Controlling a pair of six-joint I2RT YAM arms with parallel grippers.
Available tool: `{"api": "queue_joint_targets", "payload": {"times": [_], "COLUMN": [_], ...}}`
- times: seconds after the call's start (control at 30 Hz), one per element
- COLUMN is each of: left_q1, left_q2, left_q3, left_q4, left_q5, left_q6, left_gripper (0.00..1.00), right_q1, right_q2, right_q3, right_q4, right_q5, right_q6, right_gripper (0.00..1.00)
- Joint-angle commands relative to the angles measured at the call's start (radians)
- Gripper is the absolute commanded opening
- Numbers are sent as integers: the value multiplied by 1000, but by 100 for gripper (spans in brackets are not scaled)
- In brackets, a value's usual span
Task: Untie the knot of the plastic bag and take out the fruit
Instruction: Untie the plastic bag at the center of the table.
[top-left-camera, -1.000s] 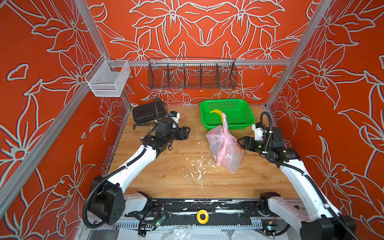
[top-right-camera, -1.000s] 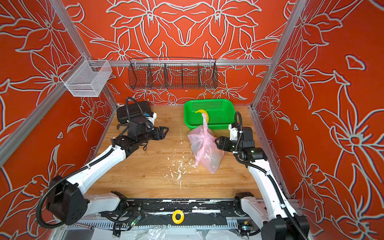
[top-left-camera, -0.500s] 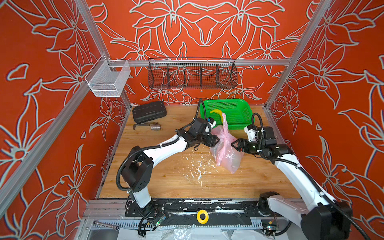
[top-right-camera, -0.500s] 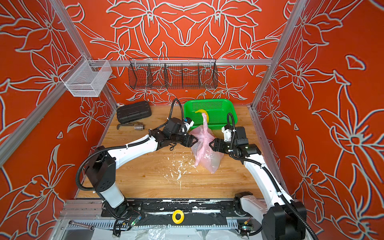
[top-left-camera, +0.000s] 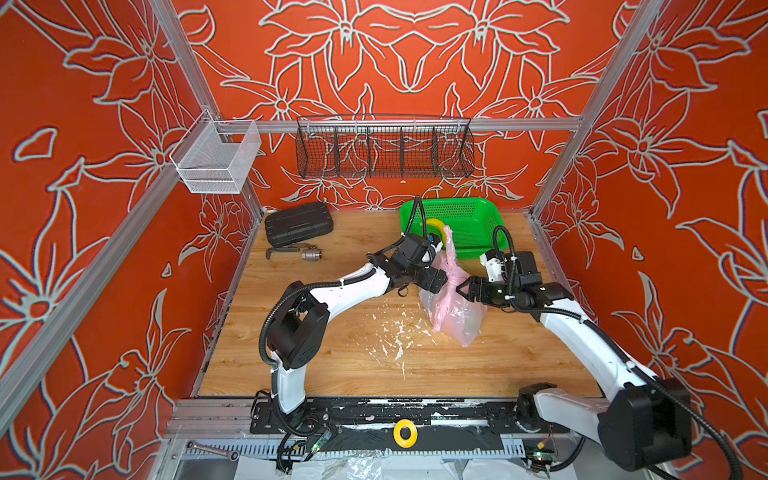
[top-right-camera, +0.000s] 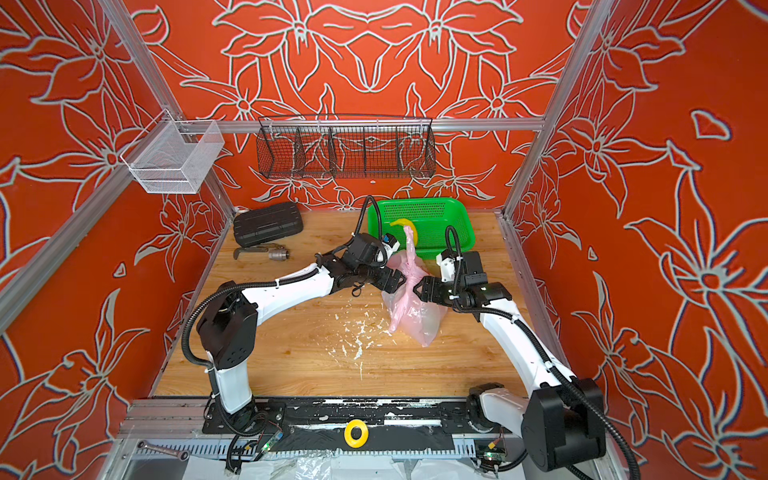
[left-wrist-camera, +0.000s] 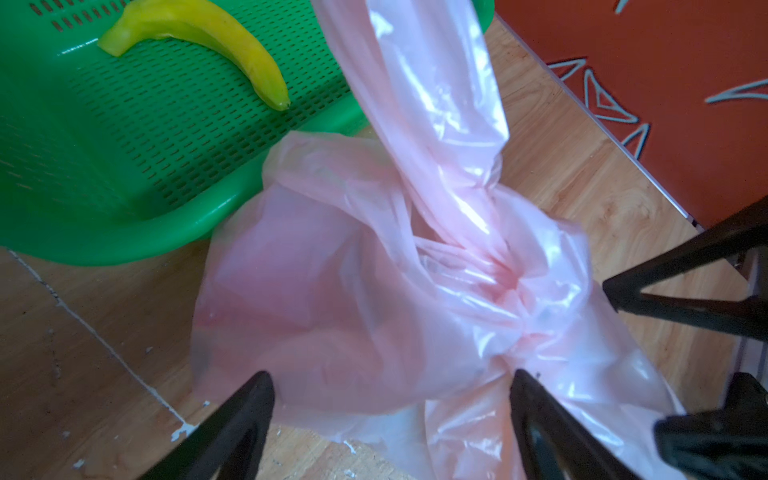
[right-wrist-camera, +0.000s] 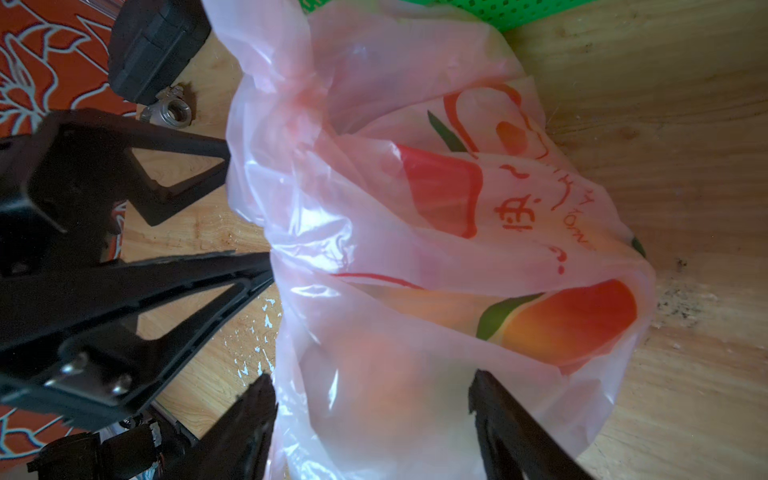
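The plastic bag (top-left-camera: 453, 316) stands at three o'clock from table centre. Its knot (left-wrist-camera: 511, 291) is not yet undone, and the fruit (right-wrist-camera: 374, 357) inside is only an orange blur through the film. The left gripper (left-wrist-camera: 390, 376) is at the knot's nine o'clock and the right gripper (right-wrist-camera: 372, 380) at its three; both have their jaws apart, straddling film. Beyond, at twelve, is a green basket (top-left-camera: 469, 245) with a half-hidden banana (top-left-camera: 434, 225).

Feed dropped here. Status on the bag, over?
Left gripper open at the knot. Right gripper open around the plastic bag. Knot tied. Green basket close behind.
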Motion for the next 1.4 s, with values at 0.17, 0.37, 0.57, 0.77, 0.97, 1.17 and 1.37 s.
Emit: {"api": "queue_joint_targets", "payload": {"times": [0.17, 0.37, 0.57, 0.77, 0.97, 1.17, 1.37], "left_q1": [1, 1, 1, 3, 21, 62, 109], "left_q2": [130, 134, 124, 95, 41, -2, -42], "left_q3": [154, 151, 152, 130, 70, 23, -29], "left_q4": [-78, -73, -97, -100, -79, -69, -58], "left_q5": [41, 72, 40, -2, -84, -87, -84], "left_q6": [55, 50, 47, 36, 7, -33, -79], "left_gripper": [72, 41, 17, 0, 0, 0, 0], "right_q1": [17, 21, 21, 17, 2, -26, -49], "right_q2": [73, 84, 78, 53, -48, -145, -220], "right_q3": [19, 6, -28, -68, -156, -213, -255], "right_q4": [39, 77, 144, 177, 203, 180, 157], "right_q5": [-7, 8, 19, 62, 164, 251, 325], "right_q6": [-1, 9, 28, 55, 85, 107, 133], "right_gripper": [61, 36, 7, 0, 0, 0, 0]}}
